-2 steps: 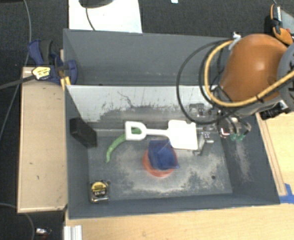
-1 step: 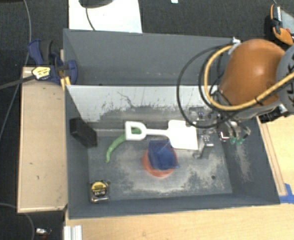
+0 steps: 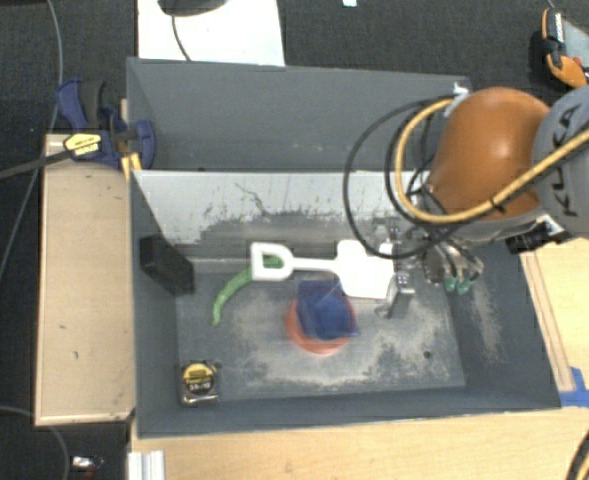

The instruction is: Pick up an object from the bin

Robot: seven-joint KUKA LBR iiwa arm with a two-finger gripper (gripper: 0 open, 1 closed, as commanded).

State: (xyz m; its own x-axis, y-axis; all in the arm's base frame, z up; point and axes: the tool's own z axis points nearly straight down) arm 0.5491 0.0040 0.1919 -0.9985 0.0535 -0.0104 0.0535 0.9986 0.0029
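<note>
white toy shovel lay near the middle of the grey bin's floor, towards the back wall, handle loop to camera left and blade to camera right. gripper stood low at the blade's right edge, just beside or touching it; contact could not be confirmed. whether it was spread or pressed together could not be told. blue object sat on an orange disc just in front of the shovel. green curved piece lay below the handle loop. black block and yellow tape measure lay well apart, at the left.
</note>
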